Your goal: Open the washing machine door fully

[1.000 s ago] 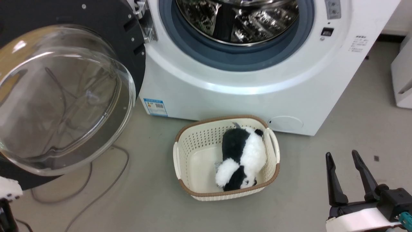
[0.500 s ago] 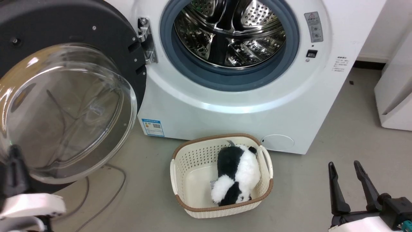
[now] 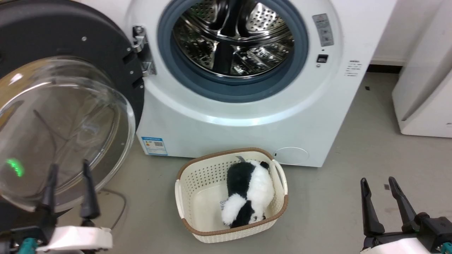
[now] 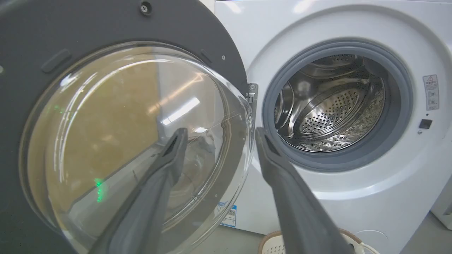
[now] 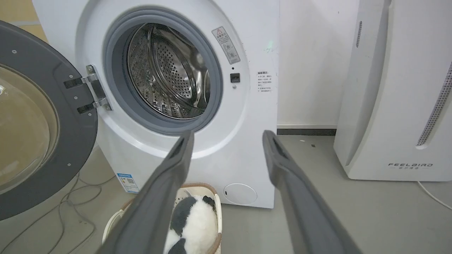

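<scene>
The white front-loading washing machine is standing on the grey floor with its steel perforated drum lying open to view inside the grey rubber gasket. The washing machine door is hanging swung out on its hinge at the machine's left, its matte black inner ring and bulging glass bowl facing the robot. A tall white appliance is standing to the right of the machine, apart from it. A cream perforated laundry basket is sitting on the floor just before the machine, and a black-and-white panda plush is lying in it. The left gripper is hovering before the lower edge of the glass bowl, its fingers spread and gripping nothing; whether they are touching the glass cannot be told. The right gripper is hanging over bare floor right of the basket, its fingers likewise parted and empty. A blue label and a round flap are showing low on the machine's front.
</scene>
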Controlling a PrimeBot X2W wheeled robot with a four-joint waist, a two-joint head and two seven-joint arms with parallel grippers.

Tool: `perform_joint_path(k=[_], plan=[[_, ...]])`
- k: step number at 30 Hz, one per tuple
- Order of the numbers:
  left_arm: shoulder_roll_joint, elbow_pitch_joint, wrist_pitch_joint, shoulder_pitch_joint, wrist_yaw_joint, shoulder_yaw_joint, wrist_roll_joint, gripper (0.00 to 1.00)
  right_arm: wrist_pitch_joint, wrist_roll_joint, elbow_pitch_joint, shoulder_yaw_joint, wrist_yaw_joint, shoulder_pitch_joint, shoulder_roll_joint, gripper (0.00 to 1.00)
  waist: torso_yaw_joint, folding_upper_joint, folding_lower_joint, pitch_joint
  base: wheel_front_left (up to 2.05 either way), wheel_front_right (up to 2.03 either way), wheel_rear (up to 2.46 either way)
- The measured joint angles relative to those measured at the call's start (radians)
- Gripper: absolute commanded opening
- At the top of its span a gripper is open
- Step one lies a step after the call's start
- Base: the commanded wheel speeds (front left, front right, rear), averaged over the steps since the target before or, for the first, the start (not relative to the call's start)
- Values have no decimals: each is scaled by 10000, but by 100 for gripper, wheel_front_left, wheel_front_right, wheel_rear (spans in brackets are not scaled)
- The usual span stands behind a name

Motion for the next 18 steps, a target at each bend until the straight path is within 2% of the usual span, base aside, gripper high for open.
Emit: perform_joint_path(k=[18], plan=[[-67,324,0,693,-82,-849,221,100,0,-182,-316,339,0,31,0,100,-1105,0,0,-116,0,0,0]])
